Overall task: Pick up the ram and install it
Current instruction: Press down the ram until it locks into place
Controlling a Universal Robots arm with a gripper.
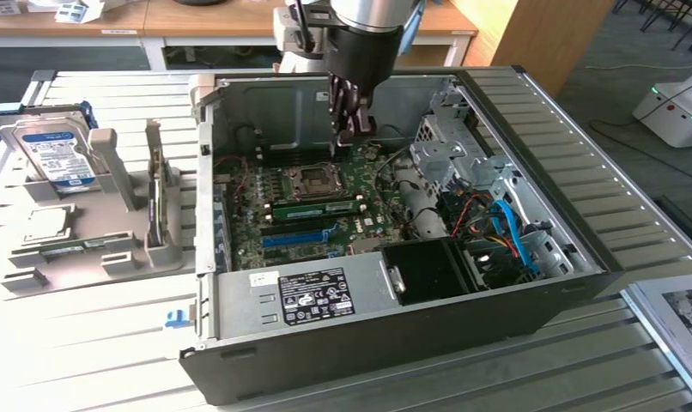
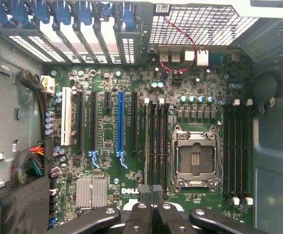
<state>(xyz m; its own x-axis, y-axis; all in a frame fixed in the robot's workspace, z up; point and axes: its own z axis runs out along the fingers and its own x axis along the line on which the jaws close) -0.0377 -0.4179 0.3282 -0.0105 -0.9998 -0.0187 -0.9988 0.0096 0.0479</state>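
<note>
Ram (image 1: 318, 209) upright in a motherboard slot just beside the processor socket (image 1: 314, 178).
Gripper (image 1: 353, 139) above the board near that socket, fingers closed together; white "DELL" on the motherboard (image 2: 130, 191) beside the socket.

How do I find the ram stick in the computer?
Look inside the big open computer case, at the green motherboard. Beside the square silver processor socket sits the ram: a long thin green stick with a pale sticker, unlike the bright blue slot strip next to it.
</note>
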